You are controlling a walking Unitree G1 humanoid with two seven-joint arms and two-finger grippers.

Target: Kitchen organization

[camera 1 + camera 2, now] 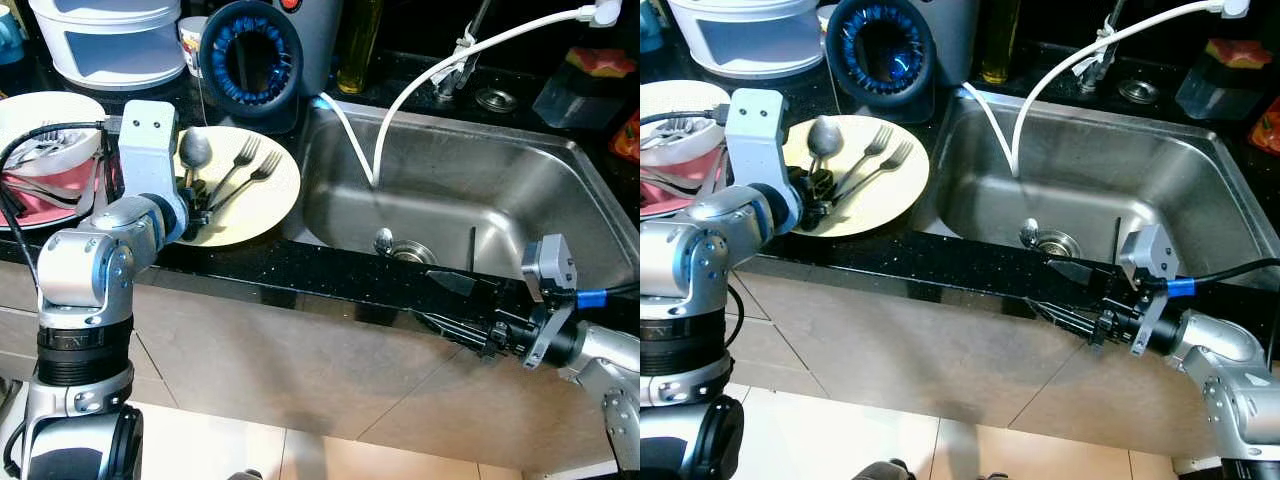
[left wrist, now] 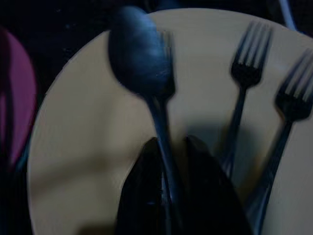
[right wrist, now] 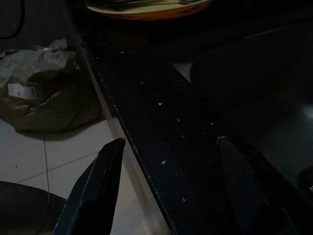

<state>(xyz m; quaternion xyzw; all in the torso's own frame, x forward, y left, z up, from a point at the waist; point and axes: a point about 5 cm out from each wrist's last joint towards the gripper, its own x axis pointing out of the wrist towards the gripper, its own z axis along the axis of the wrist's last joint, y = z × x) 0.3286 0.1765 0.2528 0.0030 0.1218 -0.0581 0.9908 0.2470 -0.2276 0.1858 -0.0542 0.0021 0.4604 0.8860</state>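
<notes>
A pale yellow plate [image 1: 272, 196] sits on the black counter to the left of the sink. On it lie a spoon [image 1: 194, 150] and three forks [image 1: 243, 158], [image 1: 262, 170]. My left gripper [image 1: 196, 208] rests over the plate's left side, shut on the spoon's handle. In the left wrist view both fingers [image 2: 142, 196] press against the handle below the spoon's bowl [image 2: 139, 58]. My right gripper [image 1: 442, 300] hangs open at the counter's front edge [image 3: 161, 147], in front of the sink. Its fingers [image 3: 100, 186] are spread with nothing between them.
The steel sink [image 1: 560, 200] has a white hose [image 1: 400, 100] draped into it. Behind the plate stand a blue round holder [image 1: 250, 55], a white container [image 1: 110, 40] and an oil bottle [image 1: 358, 45]. Stacked dishes [image 1: 50, 130] sit at far left. A bag [image 3: 44, 88] lies on the floor.
</notes>
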